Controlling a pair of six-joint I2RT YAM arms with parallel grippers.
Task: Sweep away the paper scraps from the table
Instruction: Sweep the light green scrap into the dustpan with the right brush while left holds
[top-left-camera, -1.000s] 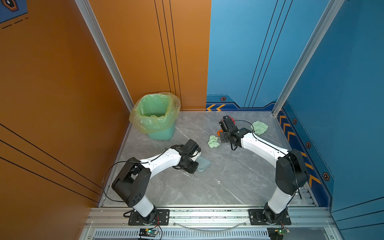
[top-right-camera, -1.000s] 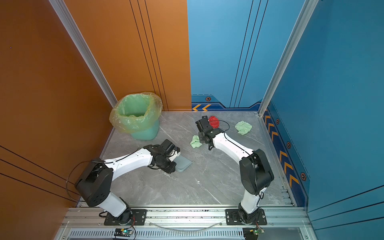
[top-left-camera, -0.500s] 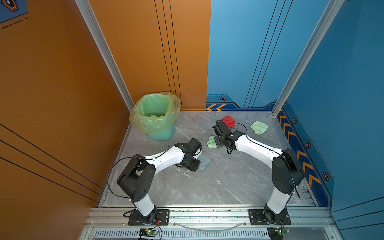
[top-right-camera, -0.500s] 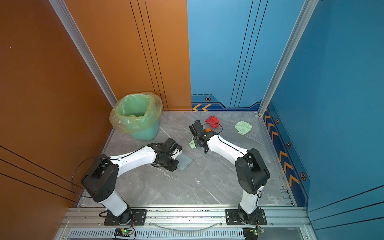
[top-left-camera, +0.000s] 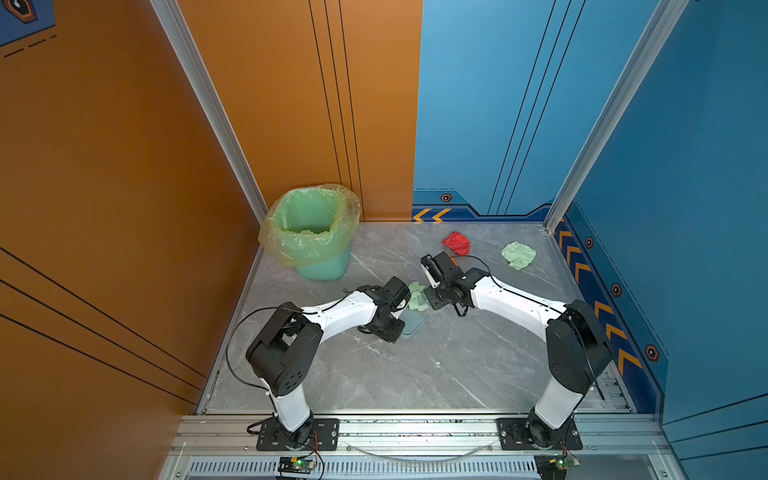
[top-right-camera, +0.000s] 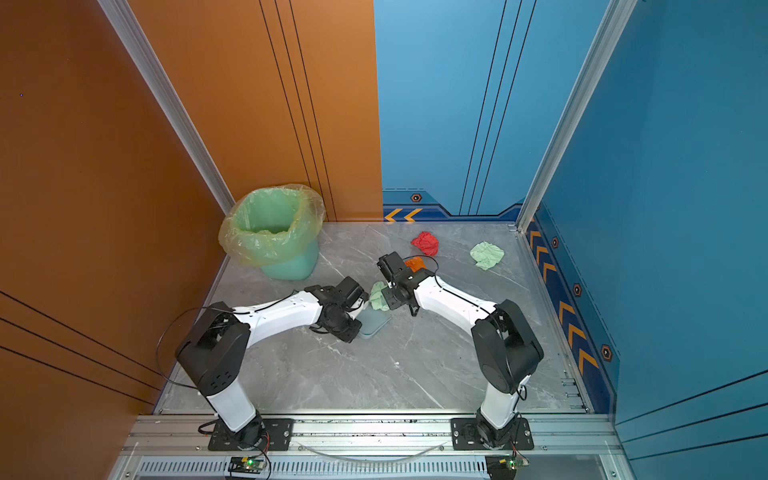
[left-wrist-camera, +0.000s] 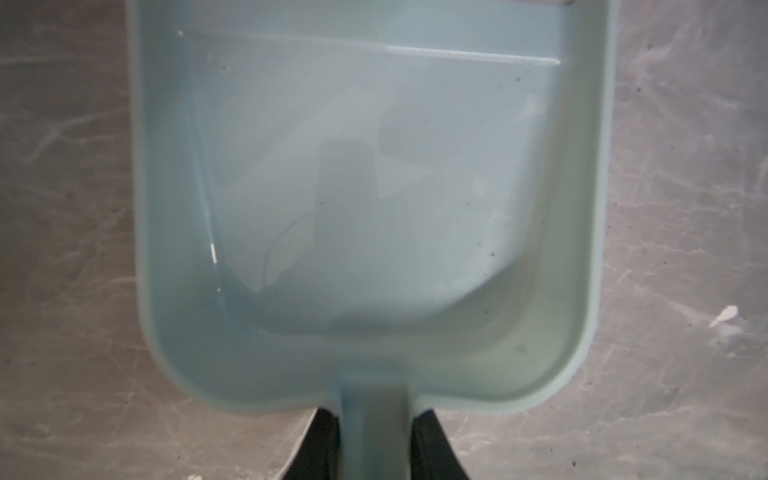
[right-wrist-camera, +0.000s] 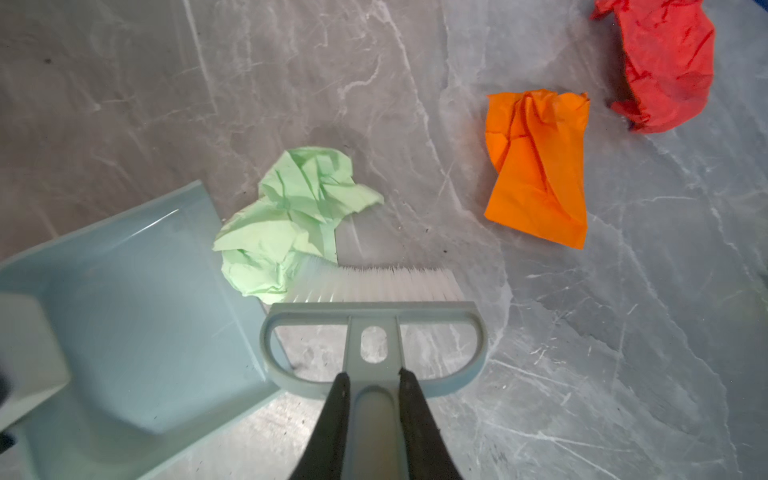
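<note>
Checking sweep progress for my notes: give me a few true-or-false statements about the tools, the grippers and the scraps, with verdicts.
1. The left gripper is shut on the dustpan. True.
2. The dustpan holds a scrap. False: it is empty; the pale green scrap lies just at its lip.
3. The right gripper grips the brush. True.
4. The brush touches the orange scrap. False: its bristles touch the pale green scrap; the orange scrap lies apart.
5. The red scrap lies on the table. True.

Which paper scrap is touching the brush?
The pale green scrap beside the dustpan; the orange scrap, red scrap and far green scrap lie clear of the brush.
</note>
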